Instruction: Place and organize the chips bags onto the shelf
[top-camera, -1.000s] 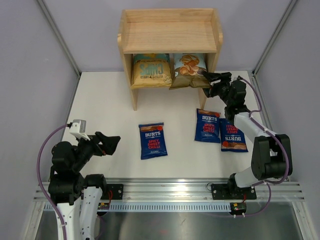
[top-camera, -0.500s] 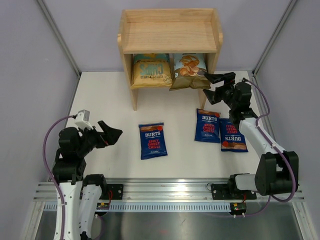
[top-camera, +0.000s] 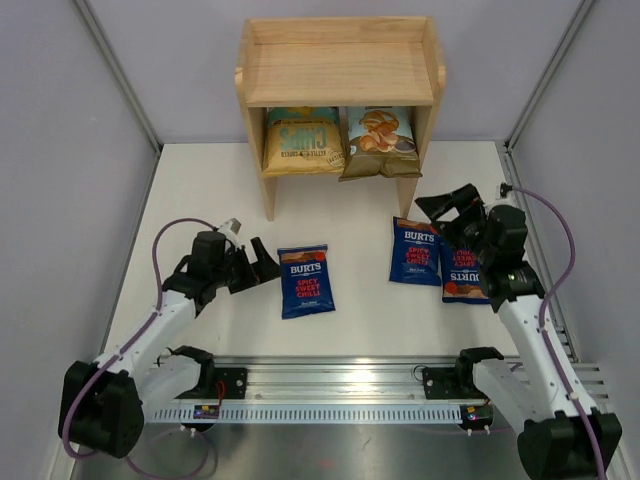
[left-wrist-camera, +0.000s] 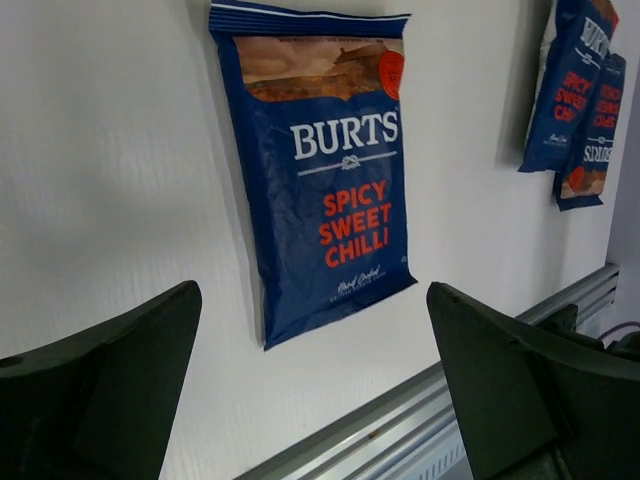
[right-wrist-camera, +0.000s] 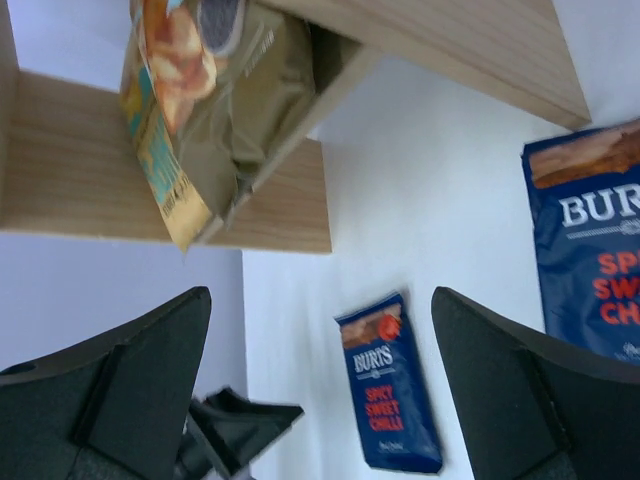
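Left gripper (top-camera: 263, 265): fingers spread, empty, low over the white table (top-camera: 200, 190). The lone small dark-blue crinkly "Burts" bag (top-camera: 306, 281) lies flat just to its right, toward the near edge, long axis far-to-near. Right gripper (top-camera: 450, 201), likewise spread, is well apart from it.

Left tool (top-camera: 262, 267) and right tool (top-camera: 444, 203) agape.

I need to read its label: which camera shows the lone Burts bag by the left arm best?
The left wrist view: the lone Burts bag fills much of the frame, with "Spicy Sweet Chilli" legible. The top external view shows it whole but small; the right wrist view shows it small and far off.
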